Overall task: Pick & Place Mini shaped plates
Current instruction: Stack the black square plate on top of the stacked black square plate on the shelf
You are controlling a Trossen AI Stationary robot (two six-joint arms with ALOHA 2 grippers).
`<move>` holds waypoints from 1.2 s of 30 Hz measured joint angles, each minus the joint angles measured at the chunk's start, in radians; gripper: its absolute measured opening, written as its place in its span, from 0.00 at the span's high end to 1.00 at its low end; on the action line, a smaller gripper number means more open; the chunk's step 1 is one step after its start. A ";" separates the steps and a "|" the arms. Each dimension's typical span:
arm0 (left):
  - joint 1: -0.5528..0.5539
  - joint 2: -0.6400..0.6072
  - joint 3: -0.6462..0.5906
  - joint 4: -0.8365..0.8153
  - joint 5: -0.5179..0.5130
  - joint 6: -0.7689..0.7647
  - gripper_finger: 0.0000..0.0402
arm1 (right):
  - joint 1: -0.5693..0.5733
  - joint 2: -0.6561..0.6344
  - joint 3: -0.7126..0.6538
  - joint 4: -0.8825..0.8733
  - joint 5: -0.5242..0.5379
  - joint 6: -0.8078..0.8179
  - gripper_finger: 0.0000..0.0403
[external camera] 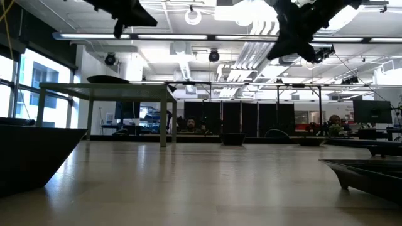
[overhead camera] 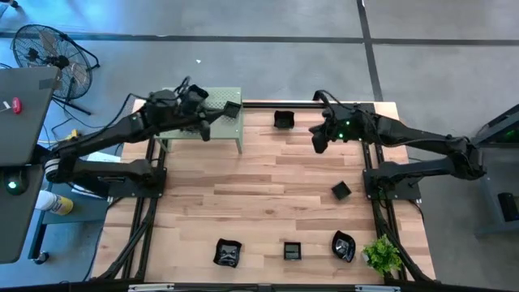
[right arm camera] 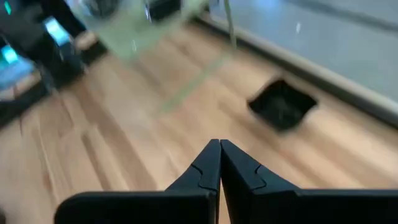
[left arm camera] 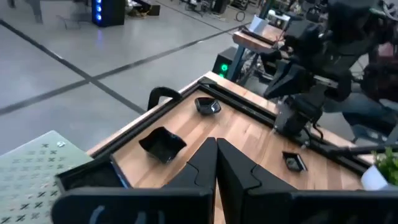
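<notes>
Several mini shaped plates, small and glossy black, lie about the wooden table. Two plates are near the far edge, one (overhead camera: 340, 191) at the right, and three (overhead camera: 228, 253) (overhead camera: 292, 251) (overhead camera: 343, 246) along the near edge. Another plate (overhead camera: 233, 108) rests on a small green stand (overhead camera: 215, 113). My left gripper (overhead camera: 209, 128) (left arm camera: 216, 155) hangs shut and empty above the stand's right part. My right gripper (overhead camera: 318, 142) (right arm camera: 219, 152) is shut and empty above the table, right of the left far plate.
A small green plant (overhead camera: 382, 255) stands at the near right corner. A black rail (left arm camera: 249, 107) runs along the table's far edge. The stand's legs (external camera: 164, 119) rest on the far left of the table. Bare wood (overhead camera: 259, 186) lies in the middle.
</notes>
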 joint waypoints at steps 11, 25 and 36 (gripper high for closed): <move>-0.001 -0.077 -0.102 -0.034 -0.014 -0.063 1.00 | 0.052 0.028 -0.011 -0.489 -0.152 -0.161 0.89; -0.001 -0.075 -0.149 0.039 0.016 -0.071 1.00 | 0.131 0.208 -0.176 -0.424 -0.308 -0.335 0.65; -0.001 -0.095 -0.148 0.019 0.013 -0.020 1.00 | 0.202 0.390 -0.022 -0.572 -0.232 -0.709 0.65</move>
